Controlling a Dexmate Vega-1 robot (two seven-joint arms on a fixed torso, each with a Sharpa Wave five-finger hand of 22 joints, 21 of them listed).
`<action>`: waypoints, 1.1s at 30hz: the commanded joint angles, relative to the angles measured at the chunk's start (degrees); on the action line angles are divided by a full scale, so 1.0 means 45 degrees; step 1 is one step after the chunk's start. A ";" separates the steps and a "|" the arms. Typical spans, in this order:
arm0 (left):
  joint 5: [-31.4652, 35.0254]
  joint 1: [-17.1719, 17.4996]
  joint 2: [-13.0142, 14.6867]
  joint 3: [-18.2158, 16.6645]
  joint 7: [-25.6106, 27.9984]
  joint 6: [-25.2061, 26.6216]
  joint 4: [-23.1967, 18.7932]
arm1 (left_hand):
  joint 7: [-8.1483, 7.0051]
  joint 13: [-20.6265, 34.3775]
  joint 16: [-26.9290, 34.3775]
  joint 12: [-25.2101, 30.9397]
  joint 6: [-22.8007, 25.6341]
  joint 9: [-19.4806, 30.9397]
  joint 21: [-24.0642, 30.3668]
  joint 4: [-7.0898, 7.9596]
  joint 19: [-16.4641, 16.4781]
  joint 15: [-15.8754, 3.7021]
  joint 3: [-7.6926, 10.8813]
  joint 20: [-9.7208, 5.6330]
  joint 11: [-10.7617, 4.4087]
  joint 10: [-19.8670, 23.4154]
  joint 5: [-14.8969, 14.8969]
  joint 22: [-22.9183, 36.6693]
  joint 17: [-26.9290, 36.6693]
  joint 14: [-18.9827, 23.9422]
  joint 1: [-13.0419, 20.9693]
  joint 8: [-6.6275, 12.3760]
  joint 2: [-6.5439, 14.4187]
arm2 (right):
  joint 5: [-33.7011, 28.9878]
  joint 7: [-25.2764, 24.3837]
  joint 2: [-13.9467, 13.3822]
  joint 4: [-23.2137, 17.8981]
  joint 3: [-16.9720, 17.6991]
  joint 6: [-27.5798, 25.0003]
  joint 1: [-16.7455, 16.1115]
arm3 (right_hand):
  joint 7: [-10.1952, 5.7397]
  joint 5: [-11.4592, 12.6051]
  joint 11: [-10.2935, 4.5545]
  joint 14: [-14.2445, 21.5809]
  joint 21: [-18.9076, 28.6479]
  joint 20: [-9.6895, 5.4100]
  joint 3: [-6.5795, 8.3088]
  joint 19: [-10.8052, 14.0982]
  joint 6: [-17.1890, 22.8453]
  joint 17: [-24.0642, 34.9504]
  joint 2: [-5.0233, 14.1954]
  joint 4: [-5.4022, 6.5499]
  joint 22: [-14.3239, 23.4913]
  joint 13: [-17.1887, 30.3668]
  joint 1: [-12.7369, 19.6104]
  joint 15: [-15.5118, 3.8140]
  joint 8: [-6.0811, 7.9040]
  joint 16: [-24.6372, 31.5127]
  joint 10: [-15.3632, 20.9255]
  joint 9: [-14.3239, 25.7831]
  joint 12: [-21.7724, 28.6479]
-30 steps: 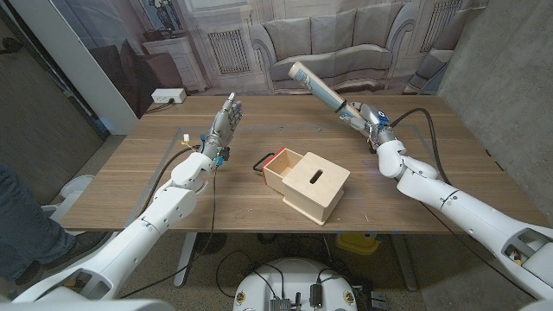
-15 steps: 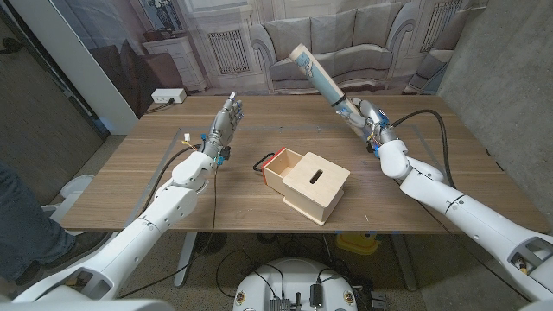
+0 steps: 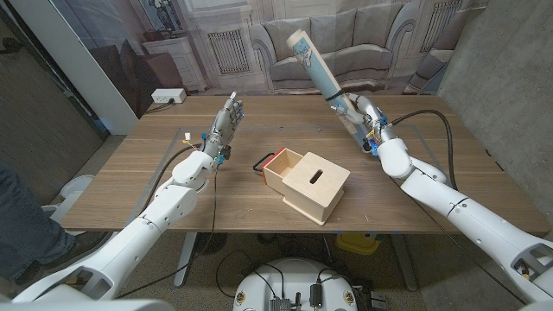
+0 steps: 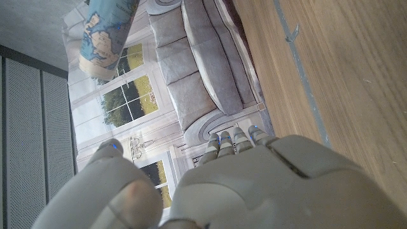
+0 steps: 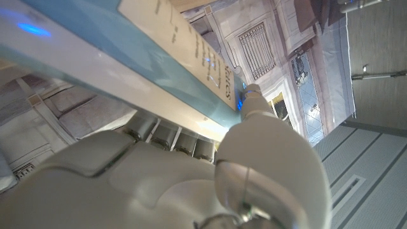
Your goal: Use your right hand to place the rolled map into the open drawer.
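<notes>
A wooden bench [image 3: 130, 186] stands before a printed backdrop of a sofa [image 3: 363, 43]. The right hand [image 3: 361, 115] grips the rolled map [image 3: 314, 66] raised at far right. A wooden box's open drawer [image 3: 278, 166] sits mid-bench. The left hand [image 3: 226, 119] is upright, fingers apart, empty.

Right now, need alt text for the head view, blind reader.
The right robot hand holds a rolled map tilted up above the far side of a wooden table. A wooden box with its drawer open sits mid-table. The left robot hand is raised, holding nothing.
</notes>
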 commanded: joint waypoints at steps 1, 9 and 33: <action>-0.0012 -0.0102 0.0090 -0.0061 -0.0053 0.0076 -0.0027 | 0.0011 0.0041 0.0056 0.0001 0.0057 0.0021 0.0092 -0.0019 -0.0630 -0.0024 -0.0070 -0.0183 -0.0027 -0.0094 -0.0020 0.0051 0.0028 -0.0122 0.0041 0.0005 0.0107 | 0.0686 0.0353 0.0337 -0.0303 0.0370 0.0868 -0.0299 | -0.0623 -0.0020 0.0037 -0.0061 0.0019 -0.1762 0.0915 0.0015 0.0777 0.0032 0.0536 0.0788 0.0042 0.0028 -0.0488 -0.1733 -0.0084 -0.0033 0.0009 0.0048 -0.0037; -0.0008 -0.0197 0.0097 -0.0048 -0.0147 0.0069 0.0030 | -0.0005 0.0041 0.0054 0.0003 0.0046 0.0021 0.0089 -0.0021 -0.0642 -0.0033 -0.0083 -0.0180 -0.0027 -0.0091 -0.0023 0.0051 0.0028 -0.0128 0.0046 0.0001 0.0113 | 0.1251 0.0749 0.0598 -0.0298 0.0501 0.1580 -0.0366 | -0.0572 -0.0024 0.0043 -0.0139 -0.0003 -0.1741 0.0937 -0.0045 0.0808 0.0047 0.0553 0.0831 0.0040 0.0031 -0.0524 -0.1688 -0.0139 -0.0064 -0.0059 0.0051 -0.0125; -0.0037 0.0019 0.0181 -0.0127 -0.0048 0.0050 -0.0181 | -0.0005 0.0040 0.0055 0.0001 0.0048 0.0021 0.0091 -0.0027 -0.0650 -0.0031 -0.0125 -0.0178 -0.0032 -0.0105 -0.0031 0.0050 0.0027 -0.0133 0.0059 0.0002 0.0135 | 0.2457 0.2592 0.1174 -0.0170 0.0425 0.3074 -0.0007 | -0.0570 -0.0020 0.0082 -0.0373 -0.0082 -0.1757 0.1060 -0.0259 0.0802 0.0069 0.0604 0.0886 0.0040 0.0040 -0.0525 -0.1689 -0.0286 -0.0135 -0.0092 0.0065 -0.0272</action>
